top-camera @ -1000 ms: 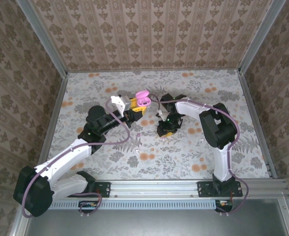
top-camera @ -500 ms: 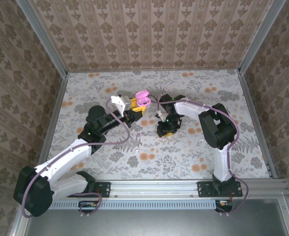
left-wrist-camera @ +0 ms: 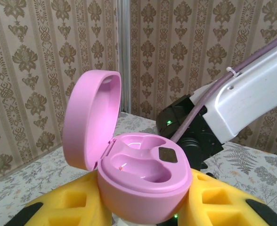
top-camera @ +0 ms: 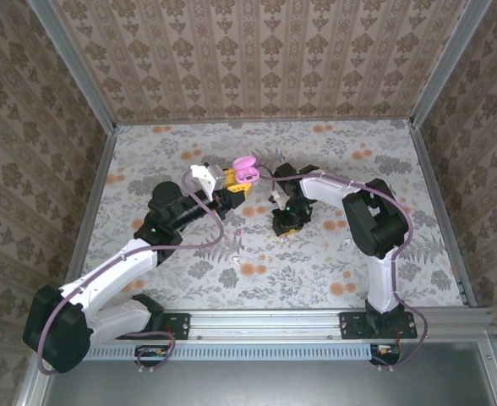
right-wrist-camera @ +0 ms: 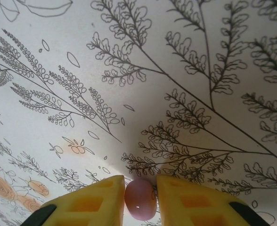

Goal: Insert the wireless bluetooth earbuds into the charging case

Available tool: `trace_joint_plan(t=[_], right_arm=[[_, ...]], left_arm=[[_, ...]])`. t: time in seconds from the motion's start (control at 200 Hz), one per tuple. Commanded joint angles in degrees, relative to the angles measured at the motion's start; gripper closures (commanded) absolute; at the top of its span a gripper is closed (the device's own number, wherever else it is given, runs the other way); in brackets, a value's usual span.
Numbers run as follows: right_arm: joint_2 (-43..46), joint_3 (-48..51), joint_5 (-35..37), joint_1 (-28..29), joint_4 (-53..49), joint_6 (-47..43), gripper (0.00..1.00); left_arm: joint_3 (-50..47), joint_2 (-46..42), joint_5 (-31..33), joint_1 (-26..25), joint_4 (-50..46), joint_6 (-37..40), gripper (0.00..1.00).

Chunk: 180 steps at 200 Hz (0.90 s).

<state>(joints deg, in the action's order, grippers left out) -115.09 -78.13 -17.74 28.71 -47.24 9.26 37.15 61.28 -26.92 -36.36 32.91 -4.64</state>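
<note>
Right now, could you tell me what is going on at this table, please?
The left gripper holds a pink pebble-shaped plastic charging case off the table, its lid hinged open and both wells empty. The right gripper, down at the floral-printed table, has its yellow pads part open around a small pink plastic earbud. No earbud is in the case yet.

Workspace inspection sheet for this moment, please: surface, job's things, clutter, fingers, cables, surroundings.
Surface: floral-printed table, flat.
Job's things: pink charging case open, wells look empty; pink earbud close to the print.
Clutter: tiny bits mid-table, too small to name.
Grippers: left gripper fingers clamp the case; right gripper fingers part open around the earbud.
Cables: purple cable along each arm.
Surroundings: wallpapered walls, metal frame.
</note>
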Motion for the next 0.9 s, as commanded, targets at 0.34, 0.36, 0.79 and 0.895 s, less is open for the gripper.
trace_joint_plan(t=[0.34, 0.36, 0.79, 0.895], right_arm=[[8.22, 10.82, 3.62, -4.5, 9.55, 11.44, 0.68], [8.23, 10.96, 3.09, -4.58, 9.69, 11.57, 0.67], [15.92, 15.6, 1.48, -5.11, 12.09, 22.25, 0.58], [17.42, 17.61, 2.25, -5.1, 12.63, 24.52, 0.57]], left_arm=[[1.21, 1.77, -0.28, -0.11, 1.05, 0.53, 0.66], [1.24, 1.87, -0.29, -0.12, 1.07, 0.5, 0.66], [1.26, 1.66, -0.26, -0.1, 1.22, 0.9, 0.66], [1.0, 1.39, -0.07, -0.12, 1.51, 0.87, 0.66]])
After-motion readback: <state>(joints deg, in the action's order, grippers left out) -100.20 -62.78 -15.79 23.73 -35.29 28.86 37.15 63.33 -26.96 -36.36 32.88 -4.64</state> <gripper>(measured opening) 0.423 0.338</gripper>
